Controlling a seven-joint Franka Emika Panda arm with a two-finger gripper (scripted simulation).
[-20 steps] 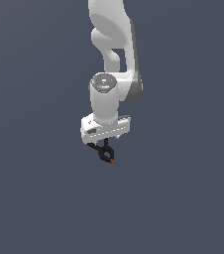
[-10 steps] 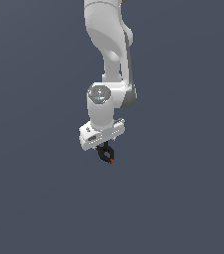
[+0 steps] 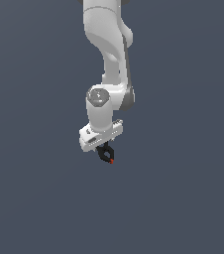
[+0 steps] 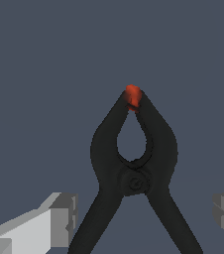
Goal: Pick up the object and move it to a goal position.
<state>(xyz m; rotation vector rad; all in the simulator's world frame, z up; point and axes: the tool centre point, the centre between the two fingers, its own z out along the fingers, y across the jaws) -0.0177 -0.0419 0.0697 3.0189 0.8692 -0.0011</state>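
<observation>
The black spring clamp point(image 3: 105, 153) with a tiny red tip lies under my white gripper point(image 3: 103, 147) in the exterior view, on the flat grey surface. In the wrist view the clamp point(image 4: 134, 163) fills the middle, with its red tip point(image 4: 133, 96) pointing away from the camera and its two handles splaying back toward my fingers point(image 4: 59, 218). My gripper point(image 4: 143, 218) is open, its fingers wide apart on either side of the handles. There is no contact yet.
Plain dark grey ground point(image 3: 183, 198) lies all around, with nothing else on it. No goal marker shows in either view.
The arm's upper links have leaned toward the exterior view's left, and the hand has shifted slightly left and down. The clamp is not held and has not moved.
</observation>
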